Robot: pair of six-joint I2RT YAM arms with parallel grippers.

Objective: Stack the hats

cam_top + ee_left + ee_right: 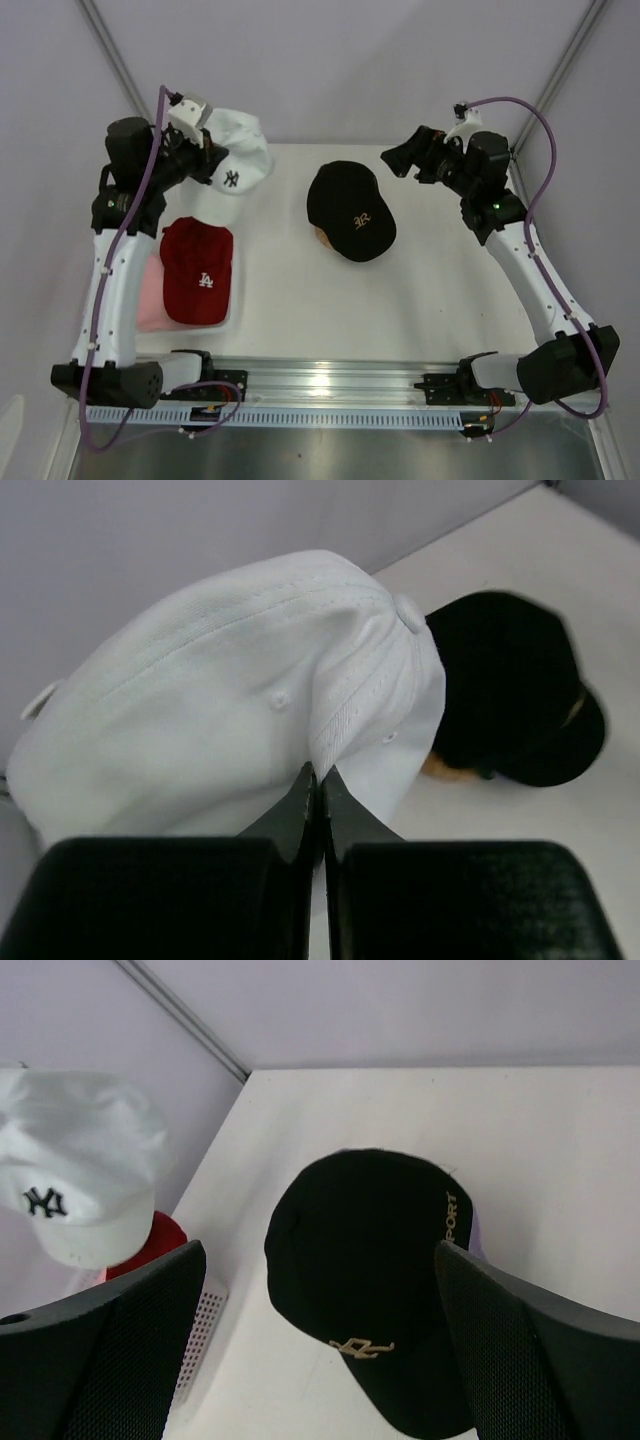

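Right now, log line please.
left gripper shut on white cap | right gripper open near black cap | red cap atop pink cap

My overhead camera sits high at the near side of the bench (430,290), looking down on all of it. The left wrist view peers over the left hand (318,780), pressed very close to the white cap (220,700), and faces the black cap (510,680) beyond. The right wrist view looks down past the right hand (318,1252) from farther off. All three views share both caps.
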